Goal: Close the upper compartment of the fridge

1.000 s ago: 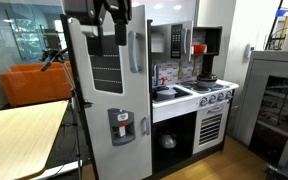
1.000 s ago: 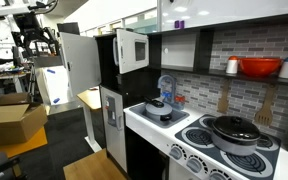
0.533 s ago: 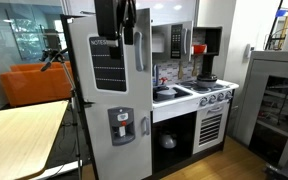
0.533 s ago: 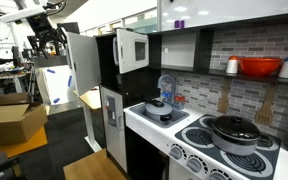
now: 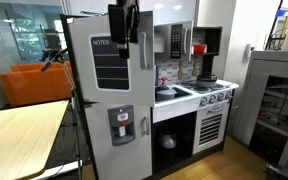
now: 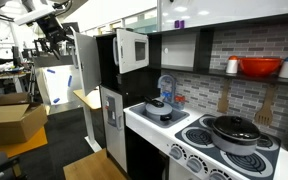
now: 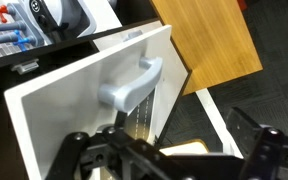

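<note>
Since the upper compartment (image 5: pixel 82 60) hangs ajar rather than flush with the fridge (image 5: pixel 96 140), the step in hand reads as the closing push, late stage, not done. The fridge stands against the end edge of the counter (image 5: pixel 184 104), on the sink side, far from the stove-end corner. In an exterior view the door panel (image 6: pixel 85 62) angles out from the fridge body, swung away from that counter edge, with a gap on the latch side. The NOTES board (image 5: pixel 108 62) faces outward and the vertical handle (image 5: pixel 144 50) sits on the door's counter-side edge.

The gripper (image 5: pixel 124 22) is high up in front of the door's top half, between board and handle. In the wrist view the gripper (image 7: pixel 169 162) looks steeply down along the panel, with the handle (image 7: pixel 134 82) just ahead of it. The fingers (image 7: pixel 76 150) are spread wide, one at each lower corner of that view, grasping nothing. Contact with the panel: cannot tell, the linkage blocks the spot.

Next move, my judgement: press on into the panel toward the fridge body, following the hinge arc, until the door's free edge meets the frame beside the counter's end edge. No grasp needed. Risk: fingers snagging the handle, or a push too close to the hinge.
</note>
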Tool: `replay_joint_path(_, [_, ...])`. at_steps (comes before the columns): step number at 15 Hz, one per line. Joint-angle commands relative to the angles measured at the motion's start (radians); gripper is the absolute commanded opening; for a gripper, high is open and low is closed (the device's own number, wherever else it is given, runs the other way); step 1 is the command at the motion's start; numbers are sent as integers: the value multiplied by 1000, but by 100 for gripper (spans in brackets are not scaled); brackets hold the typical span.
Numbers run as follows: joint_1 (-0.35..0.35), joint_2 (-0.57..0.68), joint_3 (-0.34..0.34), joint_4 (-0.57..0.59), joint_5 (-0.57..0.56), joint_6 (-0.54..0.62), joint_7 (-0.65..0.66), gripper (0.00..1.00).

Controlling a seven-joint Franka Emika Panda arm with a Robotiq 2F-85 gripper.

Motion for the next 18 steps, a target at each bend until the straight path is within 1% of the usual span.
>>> replay_joint_path(1, [-34, 24, -20, 10, -44, 57, -3, 100])
replay_joint_path(5, [-71, 52, -54, 21, -67, 113, -11, 100])
replay_joint_path(9, [-90, 86, -82, 23, -70, 192, -36, 100])
replay_joint_path(13, [-104, 132, -94, 31, -78, 271, -57, 100])
replay_joint_path(18, [-119, 199, -98, 79, -81, 336, -54, 100])
